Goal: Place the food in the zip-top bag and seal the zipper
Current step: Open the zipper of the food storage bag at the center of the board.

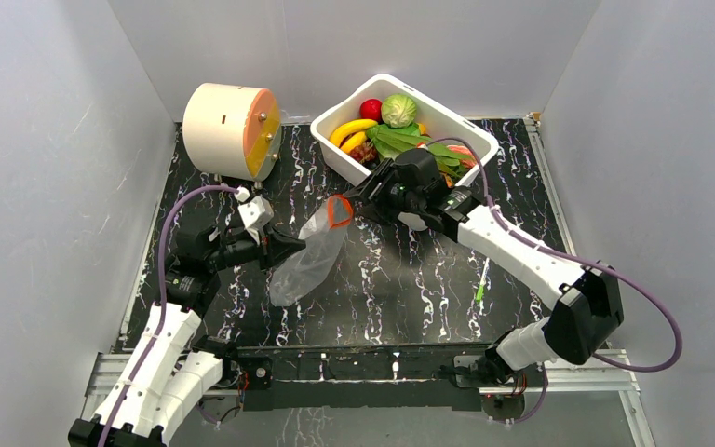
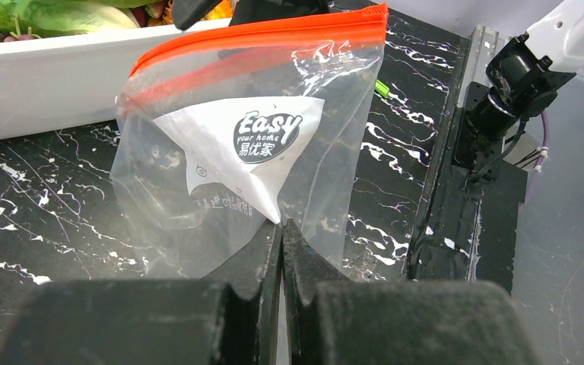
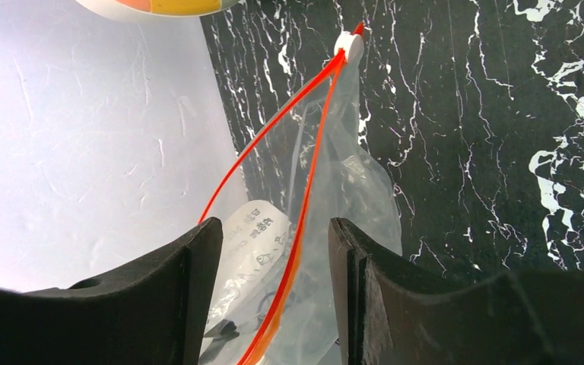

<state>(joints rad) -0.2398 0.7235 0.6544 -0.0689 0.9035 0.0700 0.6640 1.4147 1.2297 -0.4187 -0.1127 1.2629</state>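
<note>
The clear zip-top bag (image 1: 309, 263) hangs above the marbled table, its mouth uppermost. My left gripper (image 1: 287, 250) is shut on the bag's side film; in the left wrist view its tips (image 2: 282, 226) meet at the bag (image 2: 243, 152) below the printed label. The orange-red zipper (image 1: 339, 212) gapes open. My right gripper (image 3: 274, 226) stands open with one lip of the zipper (image 3: 304, 205) running between its fingers, not touching either. The food (image 1: 386, 130), a banana, greens, a cabbage and a red piece, lies in the white tub (image 1: 331, 156) behind.
A cream cylinder with an orange face (image 1: 233, 130) lies at the back left. A small green piece (image 1: 478, 291) lies on the table by my right forearm. Grey walls close in both sides. The tub wall (image 2: 46, 76) stands just behind the bag.
</note>
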